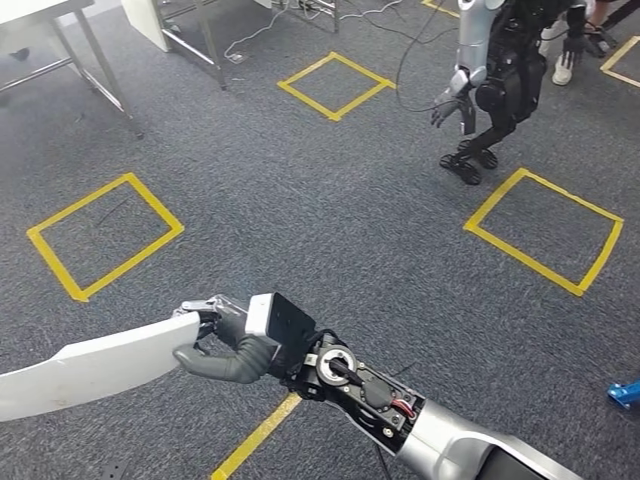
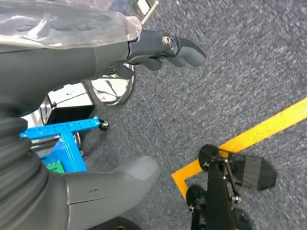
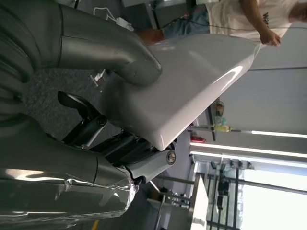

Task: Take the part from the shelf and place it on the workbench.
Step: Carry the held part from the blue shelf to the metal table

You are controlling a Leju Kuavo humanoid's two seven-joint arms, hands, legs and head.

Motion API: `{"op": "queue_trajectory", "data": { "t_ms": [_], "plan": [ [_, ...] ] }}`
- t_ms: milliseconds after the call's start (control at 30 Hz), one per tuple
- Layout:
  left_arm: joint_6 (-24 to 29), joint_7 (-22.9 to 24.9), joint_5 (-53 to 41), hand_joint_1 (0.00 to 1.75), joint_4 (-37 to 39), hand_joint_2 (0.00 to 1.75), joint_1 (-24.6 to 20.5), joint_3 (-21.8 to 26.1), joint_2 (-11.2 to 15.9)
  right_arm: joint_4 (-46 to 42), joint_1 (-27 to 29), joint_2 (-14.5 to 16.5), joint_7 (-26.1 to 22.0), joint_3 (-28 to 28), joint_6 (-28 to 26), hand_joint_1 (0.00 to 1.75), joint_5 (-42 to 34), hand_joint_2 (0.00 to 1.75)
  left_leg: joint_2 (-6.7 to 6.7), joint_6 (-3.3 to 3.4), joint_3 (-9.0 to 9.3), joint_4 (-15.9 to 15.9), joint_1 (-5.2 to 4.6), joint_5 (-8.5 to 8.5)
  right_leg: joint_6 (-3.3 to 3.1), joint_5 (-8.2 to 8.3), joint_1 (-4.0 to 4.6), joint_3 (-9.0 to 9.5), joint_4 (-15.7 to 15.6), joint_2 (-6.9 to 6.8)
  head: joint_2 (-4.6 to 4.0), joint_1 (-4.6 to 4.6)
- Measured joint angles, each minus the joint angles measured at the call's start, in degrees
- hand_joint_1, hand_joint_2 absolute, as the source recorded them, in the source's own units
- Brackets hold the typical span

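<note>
The part is a long white curved panel (image 1: 90,365) held low over the grey carpet at the lower left of the head view. My right hand (image 1: 226,340) grips its near end, thumb under the panel and fingers over its edge. In the right wrist view the thumb (image 3: 119,48) presses on the glossy white panel (image 3: 188,91) and the darker fingers (image 3: 126,151) lie against its other face. My left hand (image 2: 108,110) hangs over the carpet with its thumb and fingers apart and nothing between them.
Yellow tape squares (image 1: 106,235) mark the carpet. Another humanoid robot (image 1: 498,75) stands at the back right. Metal table legs (image 1: 98,65) rise at the back left. A blue frame on wheels (image 2: 65,139) is beside my left hand. A person in a white shirt (image 3: 250,19) stands beyond the panel.
</note>
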Motion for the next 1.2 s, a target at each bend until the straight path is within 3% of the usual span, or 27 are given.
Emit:
{"op": "queue_trajectory", "data": {
  "t_ms": [67, 100, 167, 233, 267, 300, 367, 433, 500, 533, 567, 633, 700, 767, 800, 833, 900, 967, 1000, 1067, 1133, 1200],
  "plan": [
    [0.00, 0.03, 0.05, 0.00, 0.00, 1.75, 0.13, 0.00, 0.02, 0.00, -0.01, 0.04, -0.03, 0.08, 0.10, 1.75, 0.04, 1.75, -1.29, 0.88, -0.12, 0.06, 0.12, 0.02, 0.53, -0.47, -0.07, 0.21, 0.22, -0.54, 0.00, 0.10],
    [0.00, 0.04, 0.07, 0.00, 0.00, 1.75, 0.18, 0.00, 0.02, 0.00, -0.03, 0.08, -0.04, 0.09, 0.12, 1.75, 0.04, 1.75, -1.85, 1.24, -0.07, 0.00, 0.23, 0.06, 0.82, -1.24, -0.20, -0.03, 1.14, 0.17, 0.00, 0.10],
    [0.00, 0.05, 0.07, 0.00, 0.00, 1.75, 0.18, 0.00, 0.02, 0.03, -0.04, 0.13, -0.09, 0.10, 0.13, 1.75, 0.05, 1.75, -2.82, 1.86, 0.04, -0.13, 0.43, 0.16, 1.30, -4.46, -0.50, -2.38, 6.69, 2.73, 0.00, 0.13],
    [0.00, 0.06, 0.07, 0.00, 0.00, 1.75, 0.12, 0.00, 0.03, 0.21, 0.04, 0.12, -0.12, 0.10, 0.13, 1.75, 0.05, 1.75, -3.94, 2.20, 0.02, -0.11, 0.37, 0.14, 1.53, -7.89, -0.57, -6.33, 14.95, 4.36, 0.00, 0.14],
    [0.01, 0.06, 0.07, 0.00, 0.00, 1.75, 0.10, 0.00, 0.03, 0.35, 0.10, 0.11, -0.11, 0.11, 0.16, 1.75, 0.05, 1.75, -4.61, 2.24, 0.03, -0.10, 0.33, 0.13, 1.57, -8.38, -0.58, -7.67, 17.48, 4.58, 0.00, 0.14],
    [0.01, 0.05, 0.07, 0.00, 0.00, 1.75, 0.11, 0.00, 0.02, 0.48, 0.12, 0.10, -0.10, 0.13, 0.21, 1.75, 0.05, 1.75, -5.35, 2.25, 0.05, -0.07, 0.31, 0.12, 1.53, -7.71, -0.59, -8.03, 17.80, 4.68, 0.00, 0.14],
    [0.02, 0.05, 0.07, 0.00, 0.00, 1.75, 0.11, 0.00, 0.00, 0.60, 0.01, 0.11, -0.11, 0.14, 0.36, 1.75, 0.05, 1.75, -6.90, 2.21, 0.09, 0.05, 0.32, 0.10, 1.19, -3.64, -0.63, -5.82, 12.10, 5.43, 0.00, 0.14],
    [0.02, 0.05, 0.07, 0.00, 0.00, 1.75, 0.06, 0.00, -0.07, 0.64, -0.21, 0.11, -0.13, 0.14, 0.51, 1.75, 0.05, 1.75, -8.32, 1.92, -0.11, 0.34, 0.21, 0.07, 0.67, -0.28, -0.85, -2.70, 4.57, 7.78, 0.00, 0.14],
    [0.04, 0.06, 0.07, 0.00, 0.00, 1.75, 0.06, 0.00, -0.09, 0.73, -0.35, 0.11, -0.15, 0.15, 0.60, 1.75, 0.04, 1.75, -9.49, 1.26, -0.59, 0.44, 0.30, 0.25, 0.30, 0.31, -0.90, -1.53, 1.61, 9.10, 0.00, 0.14],
    [0.08, 0.07, 0.07, 0.00, 0.00, 1.75, 0.16, 0.00, -0.07, 0.78, -0.39, 0.11, -0.15, 0.16, 0.61, 1.75, 0.03, 1.75, -10.05, 0.85, -0.79, 0.36, 0.42, 0.41, 0.11, 0.31, -0.87, -1.41, 1.28, 8.71, 0.00, 0.15],
    [0.14, 0.07, 0.08, 0.00, -0.01, 1.75, 0.34, 0.00, -0.04, 0.82, -0.43, 0.15, -0.15, 0.16, 0.62, 1.75, 0.03, 1.75, -10.09, 0.51, -0.90, 0.29, 0.61, 0.47, -0.24, 0.48, -0.84, -1.30, 1.07, 8.14, 0.00, 0.17],
    [0.23, 0.09, 0.09, 0.00, -0.04, 1.75, 0.55, 0.00, -0.01, 0.88, -0.55, 0.30, -0.16, 0.16, 0.62, 1.75, 0.02, 1.75, -7.97, -0.01, -1.83, 2.17, 0.56, -0.82, -0.99, 0.88, -0.99, -0.89, 0.32, 6.87, 0.00, 0.17],
    [0.25, 0.11, 0.09, 0.00, -0.07, 1.75, 0.37, 0.00, -0.03, 0.95, -0.60, 0.40, -0.17, 0.17, 0.61, 1.75, -0.02, 1.75, -5.03, -0.41, -4.88, 8.68, 0.43, -4.24, -1.39, 1.03, -0.98, -0.67, -0.04, 5.45, 0.00, 0.14],
    [0.26, 0.11, 0.15, 0.00, -0.07, 1.75, 0.24, 0.00, -0.05, 1.14, -0.56, 0.40, -0.15, 0.19, 0.60, 1.75, -0.03, 1.75, -4.07, -0.78, -8.20, 15.69, 0.45, -6.81, -1.48, 0.97, -0.88, -0.70, -0.03, 3.95, 0.00, 0.13],
    [0.26, 0.12, 0.20, 0.00, -0.07, 1.75, 0.29, 0.00, -0.05, 1.25, -0.54, 0.40, -0.16, 0.20, 0.60, 1.75, -0.04, 1.75, -3.88, -0.89, -8.60, 16.69, 0.47, -6.69, -1.47, 0.92, -0.85, -0.70, -0.02, 3.24, 0.00, 0.13],
    [0.27, 0.13, 0.24, 0.00, -0.07, 1.75, 0.35, 0.00, -0.04, 1.31, -0.53, 0.41, -0.20, 0.20, 0.62, 1.75, -0.04, 1.75, -3.64, -0.93, -7.76, 15.21, 0.49, -5.54, -1.42, 0.84, -0.84, -0.65, -0.01, 2.62, 0.00, 0.13],
    [0.30, 0.14, 0.34, 0.00, -0.07, 1.75, 0.36, 0.00, 0.06, 1.36, -0.57, 0.45, -0.34, 0.21, 0.67, 1.75, -0.05, 1.75, -1.93, -0.86, -3.42, 7.10, 0.45, -2.05, -1.12, 0.56, -0.77, -0.46, 0.09, 1.47, 0.00, 0.13],
    [0.34, 0.15, 0.44, 0.00, -0.07, 1.75, 0.18, 0.00, 0.17, 1.37, -0.63, 0.52, -0.51, 0.21, 0.73, 1.75, -0.04, 1.75, -0.35, -0.23, -0.27, 0.99, 0.13, -0.16, -0.60, 0.21, -0.41, -0.34, 0.28, 0.53, 0.00, 0.17],
    [0.36, 0.17, 0.48, 0.00, -0.07, 1.75, 0.11, 0.00, 0.19, 1.38, -0.64, 0.56, -0.57, 0.22, 0.77, 1.75, -0.04, 1.75, -0.17, 0.17, 0.10, 0.09, -0.06, -0.11, -0.35, 0.07, -0.22, -0.29, 0.34, 0.12, 0.00, 0.21],
    [0.37, 0.22, 0.55, 0.00, -0.07, 1.75, 0.21, 0.00, 0.20, 1.39, -0.64, 0.63, -0.61, 0.26, 0.80, 1.75, -0.02, 1.75, -1.42, 0.99, -0.06, 0.17, -0.11, -0.04, 0.20, -0.19, -0.12, -0.15, 0.36, -0.51, 0.00, 0.27],
    [0.37, 0.28, 0.60, 0.00, -0.07, 1.75, 0.32, 0.00, 0.18, 1.40, -0.64, 0.73, -0.63, 0.28, 0.76, 1.75, -0.01, 1.75, -2.40, 1.64, -0.01, 0.03, 0.12, 0.08, 0.85, -1.66, -0.35, -0.71, 2.15, 1.13, 0.00, 0.28],
    [0.37, 0.35, 0.60, 0.00, -0.07, 1.75, 0.29, 0.00, 0.16, 1.46, -0.61, 0.79, -0.66, 0.28, 0.73, 1.75, -0.01, 1.75, -3.34, 2.19, 0.02, -0.05, 0.24, 0.18, 1.25, -5.32, -0.56, -3.56, 8.77, 3.81, 0.00, 0.28]
  ]
}}
